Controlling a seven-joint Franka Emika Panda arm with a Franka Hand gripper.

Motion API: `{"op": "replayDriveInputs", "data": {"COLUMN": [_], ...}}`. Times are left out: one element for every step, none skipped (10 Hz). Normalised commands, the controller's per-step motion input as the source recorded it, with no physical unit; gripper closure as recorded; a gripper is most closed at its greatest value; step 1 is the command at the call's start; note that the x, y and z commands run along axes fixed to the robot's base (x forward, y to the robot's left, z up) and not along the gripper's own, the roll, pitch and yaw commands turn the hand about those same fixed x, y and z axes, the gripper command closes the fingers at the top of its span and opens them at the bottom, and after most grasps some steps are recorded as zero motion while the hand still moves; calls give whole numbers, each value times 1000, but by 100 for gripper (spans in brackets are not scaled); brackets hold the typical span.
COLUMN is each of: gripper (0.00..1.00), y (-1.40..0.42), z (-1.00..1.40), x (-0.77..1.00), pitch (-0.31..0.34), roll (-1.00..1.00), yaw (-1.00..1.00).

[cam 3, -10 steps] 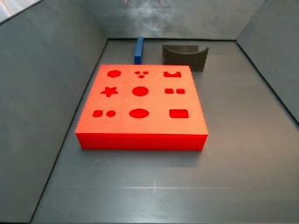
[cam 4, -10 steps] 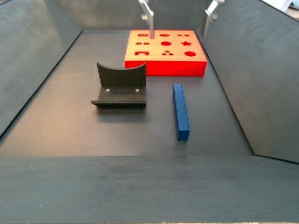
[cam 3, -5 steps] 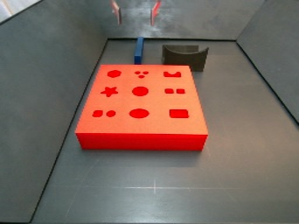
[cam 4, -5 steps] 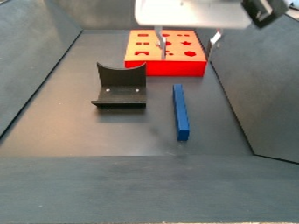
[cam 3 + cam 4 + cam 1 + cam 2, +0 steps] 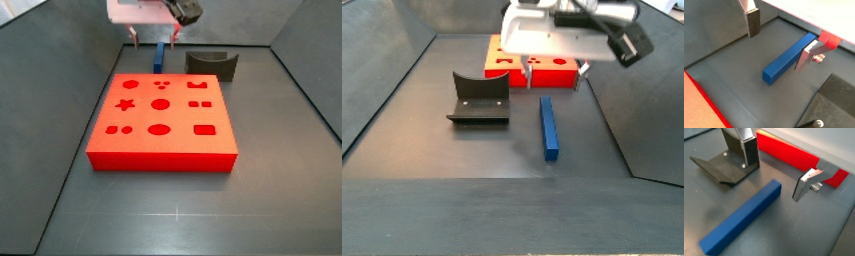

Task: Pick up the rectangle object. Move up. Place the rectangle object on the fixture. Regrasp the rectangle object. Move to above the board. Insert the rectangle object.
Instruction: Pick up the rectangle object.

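The blue block [image 5: 548, 127] lies flat on the dark floor [image 5: 422, 150], lengthwise, with nothing gripping it. In a side view it sits just beside the fixture [image 5: 478, 98] and apart from it, with one end pointing toward the red board [image 5: 536, 62]. In a side view the block [image 5: 159, 53] shows only partly, behind the board [image 5: 162, 120] and next to the fixture [image 5: 213, 64], close to the back wall.

The gripper [image 5: 555, 79] hangs above the block's end nearest the board, its jaws spread wide and holding nothing. In both wrist views the block [image 5: 788, 59] [image 5: 741, 217] lies below the gap between the two silver fingers [image 5: 753, 22] [image 5: 805, 184], clear of both. In a wrist view the fixture [image 5: 725, 167] stands behind one finger, and an edge of the board [image 5: 791, 155] runs beyond it.

The board's top carries darker cutouts: a star, circles, squares and a rectangle. No writing or label can be read on anything.
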Motion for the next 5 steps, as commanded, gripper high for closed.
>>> {"op": "replayDriveInputs", "data": {"gripper": [0,0,0,0,0], "y": [0,0,0,0,0], "z": [-906,-897,-860,-783,-669], "x": [0,0,-9,-9,0], "pitch": [-117,-120,-134,-149,-143], "roll": [141,149,161,144,97], "yaw": [0,0,0,0,0]}}
